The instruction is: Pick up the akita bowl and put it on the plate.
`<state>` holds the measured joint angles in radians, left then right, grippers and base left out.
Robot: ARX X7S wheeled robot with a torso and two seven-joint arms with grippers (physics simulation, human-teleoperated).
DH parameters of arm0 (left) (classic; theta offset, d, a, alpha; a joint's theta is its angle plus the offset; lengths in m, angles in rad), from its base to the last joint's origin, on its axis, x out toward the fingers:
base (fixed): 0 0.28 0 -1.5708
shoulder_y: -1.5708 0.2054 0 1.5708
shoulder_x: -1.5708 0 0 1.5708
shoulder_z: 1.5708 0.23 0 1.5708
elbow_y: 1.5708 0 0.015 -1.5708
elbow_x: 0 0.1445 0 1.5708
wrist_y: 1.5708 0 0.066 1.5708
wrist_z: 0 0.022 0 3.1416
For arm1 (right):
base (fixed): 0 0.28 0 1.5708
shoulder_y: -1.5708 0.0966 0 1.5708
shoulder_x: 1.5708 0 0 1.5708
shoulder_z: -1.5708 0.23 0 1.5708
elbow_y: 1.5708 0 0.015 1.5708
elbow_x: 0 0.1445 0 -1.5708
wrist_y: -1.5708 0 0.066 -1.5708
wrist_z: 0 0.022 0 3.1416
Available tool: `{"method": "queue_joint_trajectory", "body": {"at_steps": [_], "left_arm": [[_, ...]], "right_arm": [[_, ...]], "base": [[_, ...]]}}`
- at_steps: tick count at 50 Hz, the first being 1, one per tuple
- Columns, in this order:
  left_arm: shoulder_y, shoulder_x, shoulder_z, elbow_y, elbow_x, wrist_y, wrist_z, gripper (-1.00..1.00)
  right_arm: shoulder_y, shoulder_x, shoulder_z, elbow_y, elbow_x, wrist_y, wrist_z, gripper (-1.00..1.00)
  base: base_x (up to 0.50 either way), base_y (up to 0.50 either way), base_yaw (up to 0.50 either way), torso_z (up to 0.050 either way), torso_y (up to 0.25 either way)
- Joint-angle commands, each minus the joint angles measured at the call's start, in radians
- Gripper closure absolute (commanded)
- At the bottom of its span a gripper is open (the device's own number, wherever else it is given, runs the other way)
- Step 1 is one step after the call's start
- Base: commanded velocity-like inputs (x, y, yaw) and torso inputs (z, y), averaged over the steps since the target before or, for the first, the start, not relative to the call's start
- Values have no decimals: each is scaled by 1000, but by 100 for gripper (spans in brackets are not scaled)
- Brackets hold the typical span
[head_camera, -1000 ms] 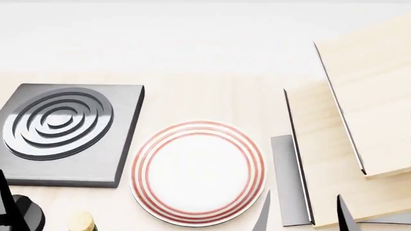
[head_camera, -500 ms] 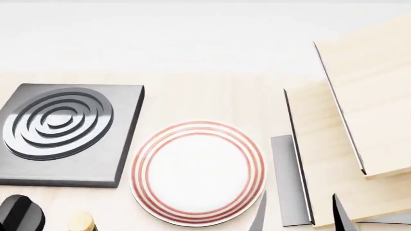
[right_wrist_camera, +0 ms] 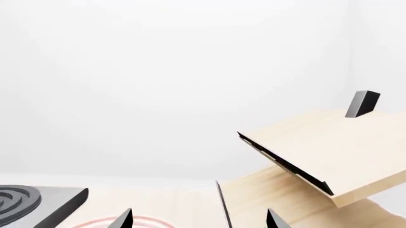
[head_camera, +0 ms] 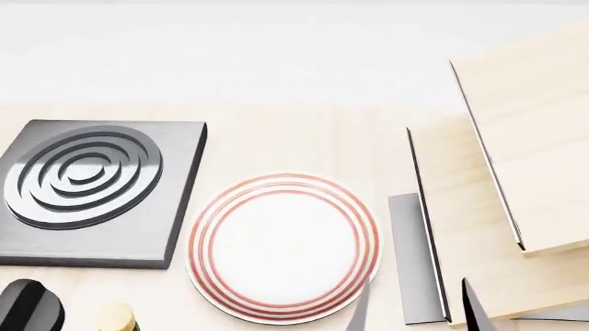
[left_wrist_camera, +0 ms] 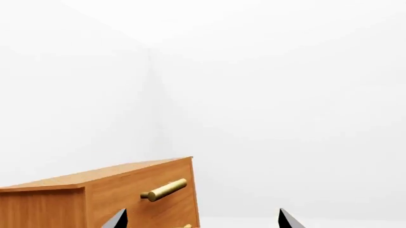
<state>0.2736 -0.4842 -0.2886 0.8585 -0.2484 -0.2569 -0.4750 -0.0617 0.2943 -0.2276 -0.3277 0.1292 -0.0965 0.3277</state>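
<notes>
The right tool (head_camera: 414, 307) shows only as 2 dark fingertips poking in at the near edge of the head view, spread apart with nothing between them, just beside the near right rim of the plate (head_camera: 283, 248). The left tool (left_wrist_camera: 201, 219) also stands parted and empty in its own wrist view, aimed at a wooden cabinet (left_wrist_camera: 108, 197) with a brass handle (left_wrist_camera: 163, 189); in the head view I can't pick its fingers out.

The akita bowl is not in any view, so the step in hand looks to be finding it. Best, I'd judge, to keep the fingers wide and raised while the search goes on, and not sweep low across the plate's rim.

For room: the plate lies flat and bare on the pale surface (head_camera: 304, 138). The stove burner (head_camera: 92, 193) sits just to its left, and slanted wooden boards (head_camera: 525, 152) with dark thin edges rise close on its right, hemming the right arm. The far stretch of surface is open.
</notes>
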Motion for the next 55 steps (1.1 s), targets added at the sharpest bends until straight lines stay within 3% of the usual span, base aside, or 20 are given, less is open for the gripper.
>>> {"method": "queue_joint_trajectory", "body": {"at_steps": [1,23,30,39,44,55], "left_arm": [[53,-38,-129,61,-35,-62,-13,-100],[121,-163,-324,106,-250,-253,72,-100],[100,-193,-370,44,-404,-308,124,-100],[79,-229,-379,-14,-516,-365,156,-100],[76,-258,-350,-40,-485,-386,150,-100],[49,-296,-347,-127,-580,-460,173,-100]], "right_arm": [[6,-2,-17,16,-8,-2,0,-100],[13,-2,-38,45,-14,-13,0,-100],[20,-5,-48,72,-15,-22,-4,-100],[25,-4,-59,88,-16,-24,-7,-100],[30,-5,-64,104,-16,-31,-9,-100],[60,-18,-75,181,-14,-42,-13,-100]], "base": [[0,0,0,0,0],[0,0,0,0,0],[0,0,0,0,0],[0,0,0,0,0],[0,0,0,0,0],[0,0,0,0,0]]}}
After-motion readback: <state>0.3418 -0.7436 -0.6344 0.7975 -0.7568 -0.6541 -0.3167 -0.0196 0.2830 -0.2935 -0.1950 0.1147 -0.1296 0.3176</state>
